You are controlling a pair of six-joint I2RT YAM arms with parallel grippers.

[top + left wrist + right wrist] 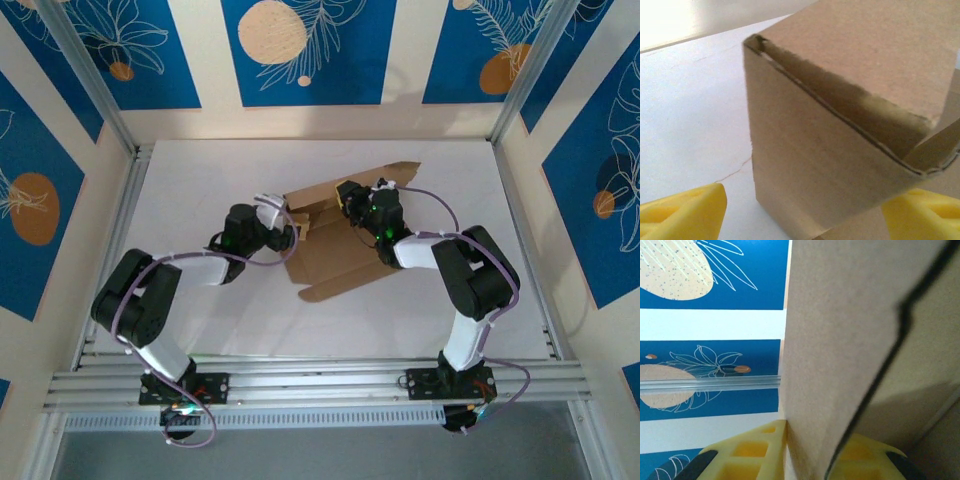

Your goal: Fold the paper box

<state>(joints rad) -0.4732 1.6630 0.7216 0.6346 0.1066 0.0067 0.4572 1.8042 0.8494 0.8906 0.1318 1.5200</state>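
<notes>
Yellow fingers point(755, 452) of the right gripper point(812, 457) press against either side of an upright cardboard panel with no gap showing, so we take that gripper to be clamped on the paper box point(335, 262), holding one of its far walls on end. The left gripper point(805, 222) is spread wide around a folded corner. White table point(200, 180) shows between its left finger and the cardboard, so we read it as released, bracketing the corner rather than pinching it. At that corner we see two layers meeting along a crease, with a narrow dark slot where one flap sits inside the other. From above, the box lies near the middle of the table, between the two grippers and well away from the arm bases. Its far and left parts stand up as walls, while a broad panel with notched edges lies flat toward us. We judge the fold to be roughly midway. Some walls are raised and one corner is formed. The near panel, the remaining sides and the locking tabs are not yet brought up or tucked, and nothing looks secured without the grippers in place.
</notes>
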